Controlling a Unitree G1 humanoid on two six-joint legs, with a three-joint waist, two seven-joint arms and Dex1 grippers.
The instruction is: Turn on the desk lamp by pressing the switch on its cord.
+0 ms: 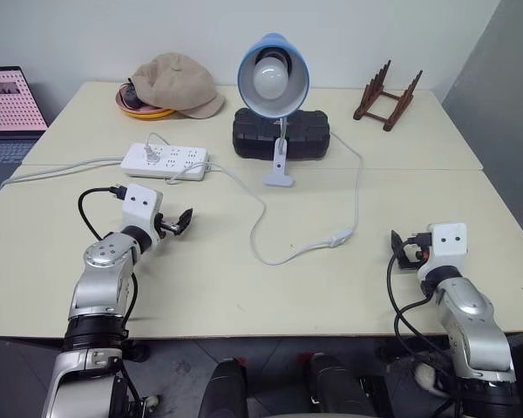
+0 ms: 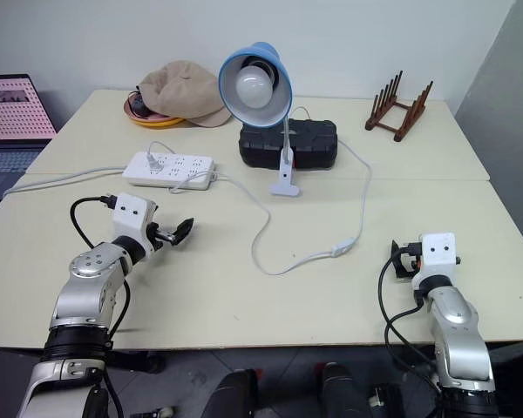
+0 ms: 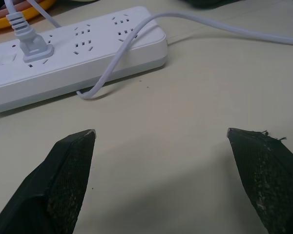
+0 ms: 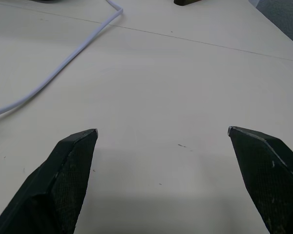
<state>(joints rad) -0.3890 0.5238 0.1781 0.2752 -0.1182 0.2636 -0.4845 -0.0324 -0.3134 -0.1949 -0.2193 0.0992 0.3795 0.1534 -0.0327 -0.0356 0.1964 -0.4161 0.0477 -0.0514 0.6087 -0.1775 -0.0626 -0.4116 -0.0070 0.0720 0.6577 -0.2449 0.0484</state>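
Left tool [image 1: 181,221] released, empty, near power strip [image 1: 166,162]. Desk lamp [image 1: 273,78] centre-back of worktop [image 1: 244,287]; cord [image 1: 260,228] loops forward — switch [image 1: 338,237] between both tools. Right tool [image 1: 402,250] released, empty.

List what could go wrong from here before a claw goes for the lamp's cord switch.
1. The switch is small and lies loose on the table; a press may slide it away.
2. The cord loops beside it and could snag a claw.
3. The power strip sits near the left claw; reaching there hits the wrong thing.
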